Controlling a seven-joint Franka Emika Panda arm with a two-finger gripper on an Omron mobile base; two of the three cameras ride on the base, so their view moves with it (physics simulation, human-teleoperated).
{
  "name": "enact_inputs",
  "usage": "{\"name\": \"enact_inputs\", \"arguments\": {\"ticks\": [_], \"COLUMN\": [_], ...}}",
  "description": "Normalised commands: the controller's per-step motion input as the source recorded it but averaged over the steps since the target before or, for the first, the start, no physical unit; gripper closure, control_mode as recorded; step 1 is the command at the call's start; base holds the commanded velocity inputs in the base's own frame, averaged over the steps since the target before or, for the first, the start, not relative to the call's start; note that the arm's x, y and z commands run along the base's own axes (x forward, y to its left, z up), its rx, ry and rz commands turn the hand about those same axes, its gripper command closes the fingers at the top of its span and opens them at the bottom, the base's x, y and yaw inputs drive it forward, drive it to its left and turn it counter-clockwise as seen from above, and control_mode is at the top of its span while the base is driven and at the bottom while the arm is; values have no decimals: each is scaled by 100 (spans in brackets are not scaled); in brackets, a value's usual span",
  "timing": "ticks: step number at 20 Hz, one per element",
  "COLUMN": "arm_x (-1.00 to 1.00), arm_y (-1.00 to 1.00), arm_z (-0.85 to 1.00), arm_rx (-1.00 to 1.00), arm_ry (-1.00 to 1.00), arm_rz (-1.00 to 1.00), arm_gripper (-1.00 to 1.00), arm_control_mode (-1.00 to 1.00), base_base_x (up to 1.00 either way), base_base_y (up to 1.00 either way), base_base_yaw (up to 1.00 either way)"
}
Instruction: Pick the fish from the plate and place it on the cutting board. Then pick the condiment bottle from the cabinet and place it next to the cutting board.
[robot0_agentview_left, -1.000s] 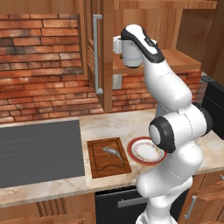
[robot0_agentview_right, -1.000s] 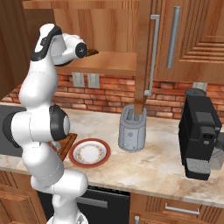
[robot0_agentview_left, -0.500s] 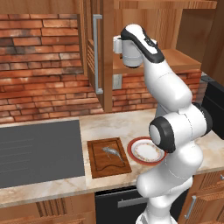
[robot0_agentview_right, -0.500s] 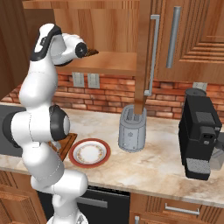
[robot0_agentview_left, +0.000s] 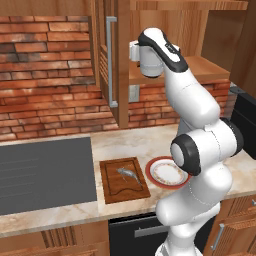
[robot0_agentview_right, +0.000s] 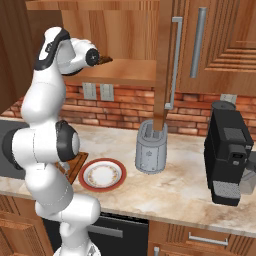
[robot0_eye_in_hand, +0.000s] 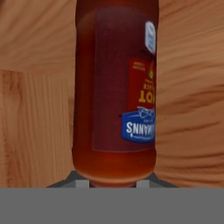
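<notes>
Your jaws grip the glossy red-brown condiment bottle (robot0_eye_in_hand: 114, 92) in the wooden cabinet (robot0_agentview_left: 165, 30); the slender fish (robot0_agentview_left: 128, 174) lies on the grooved cutting board (robot0_agentview_left: 123, 179).

My pictures are evenly lit and fairly bright, with no strong glare. My arm throws no visible shadow on the bench (robot0_agentview_left: 125, 145). The cabinet (robot0_agentview_right: 125, 30) inside is dimmer at the upper left. In my hand view the condiment bottle (robot0_eye_in_hand: 114, 92) is close and blurred.
</notes>
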Motion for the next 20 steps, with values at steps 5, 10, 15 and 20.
{"name": "enact_inputs", "arguments": {"ticks": [5,10,15,20], "arm_x": [-10,-13,-14,-15], "arm_y": [0,0,0,0], "arm_z": [3,8,13,13], "arm_rx": [-1,-1,0,0], "arm_ry": [0,0,0,0], "arm_rz": [0,0,0,0], "arm_gripper": [100,100,100,100], "arm_control_mode": [-100,-100,-100,-100], "base_base_x": [0,0,0,0], "base_base_y": [0,0,0,0], "base_base_yaw": [0,0,0,0]}}
